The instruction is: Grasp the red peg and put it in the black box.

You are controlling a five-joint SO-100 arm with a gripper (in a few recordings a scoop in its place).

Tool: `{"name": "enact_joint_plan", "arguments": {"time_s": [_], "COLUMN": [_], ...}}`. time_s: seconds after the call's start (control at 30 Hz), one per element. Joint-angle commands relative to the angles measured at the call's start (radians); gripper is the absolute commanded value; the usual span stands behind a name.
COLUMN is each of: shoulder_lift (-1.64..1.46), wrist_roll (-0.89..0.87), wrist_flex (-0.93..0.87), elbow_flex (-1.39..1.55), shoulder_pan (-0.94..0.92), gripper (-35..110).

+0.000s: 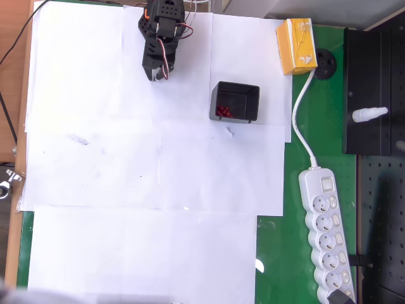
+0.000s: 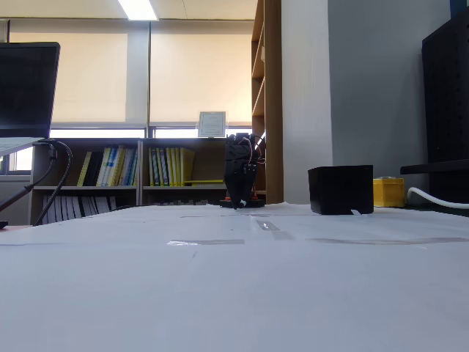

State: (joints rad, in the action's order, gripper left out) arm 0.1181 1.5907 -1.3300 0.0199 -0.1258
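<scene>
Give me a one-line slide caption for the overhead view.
Folded arm with its gripper over white paper, left of the black box holding red pegs.

yellow carton (image 1: 296,46), white power strip (image 1: 326,234), white paper sheets (image 1: 126,190)

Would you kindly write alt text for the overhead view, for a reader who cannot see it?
A black robot arm stands at the top of a table covered in white paper, beside a black box holding a cluster of red pegs. A yellow carton and white power strip lie to the right.
</scene>
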Motion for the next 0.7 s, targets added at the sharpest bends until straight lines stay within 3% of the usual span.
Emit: {"name": "enact_joint_plan", "arguments": {"time_s": [0.0, 0.4, 0.67], "shoulder_lift": [0.118, 0.118, 0.118], "wrist_roll": [-0.061, -0.08, -0.071], "wrist_flex": [-0.086, -0.095, -0.095], "elbow_flex": [-0.08, -0.08, -0.08], "shoulder_pan": [0.017, 0.037, 0.155], "gripper": [0, 0, 0]}}
